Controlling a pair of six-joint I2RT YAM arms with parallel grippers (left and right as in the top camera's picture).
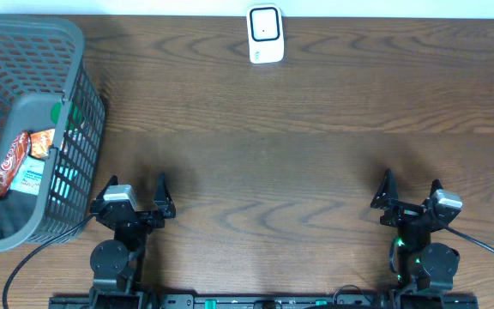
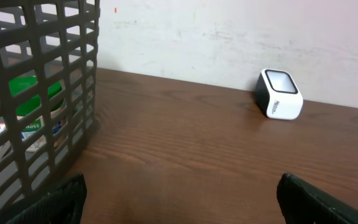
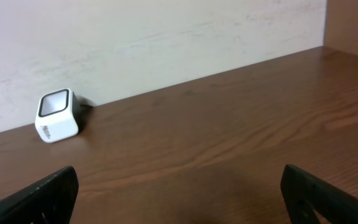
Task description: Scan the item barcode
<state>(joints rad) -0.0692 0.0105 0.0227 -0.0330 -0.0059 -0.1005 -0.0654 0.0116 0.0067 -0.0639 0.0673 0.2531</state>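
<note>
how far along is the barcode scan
Nothing looks done yet. The left gripper and right gripper both sit open and empty near the table's front edge. The snack packet lies in the basket; the scanner stands at the far edge. Remaining: pick an item, show its barcode.

Overhead top-down; wrists low, facing scanner (image 2: pixel 279 93)

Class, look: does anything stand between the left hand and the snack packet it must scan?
Yes: the mesh wall of the grey basket stands between the left hand and the snack packet lying inside.
</note>
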